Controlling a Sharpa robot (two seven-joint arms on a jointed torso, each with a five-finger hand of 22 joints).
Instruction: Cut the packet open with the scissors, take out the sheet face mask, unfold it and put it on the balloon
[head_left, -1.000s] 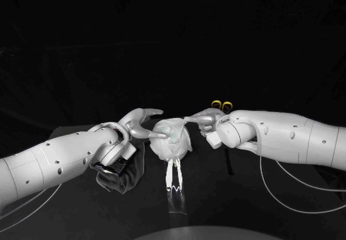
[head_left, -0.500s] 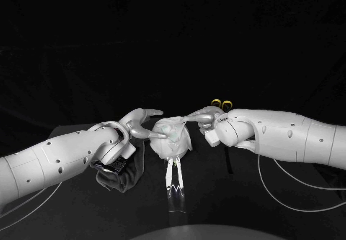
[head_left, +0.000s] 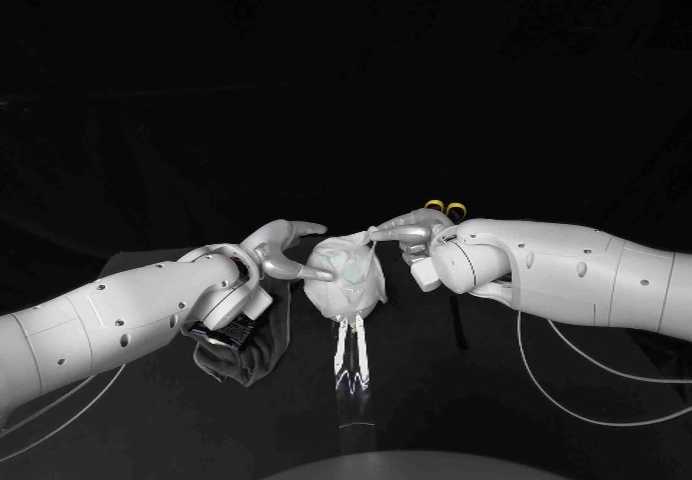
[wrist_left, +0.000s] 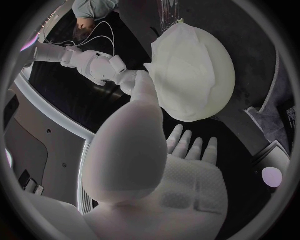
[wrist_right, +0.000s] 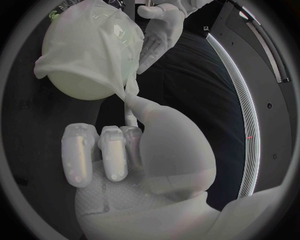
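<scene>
White sheet face mask (head_left: 343, 258) sits draped over pale round balloon (wrist_right: 78, 82), ctr of head frame. Right robot hand (head_left: 407, 238) pinches mask's edge strip. Left robot hand (head_left: 281, 250) is spread wide, holding nothing, just beside balloon. Best approach imo: ease edge down gently w/o tearing, w/ left steadying balloon.

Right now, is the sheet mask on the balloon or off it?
On: the sheet mask drapes over the balloon; the right hand pinches its edge.

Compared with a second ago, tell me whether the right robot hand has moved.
No: the right robot hand has barely moved, still near the yellow scissor handles.
</scene>
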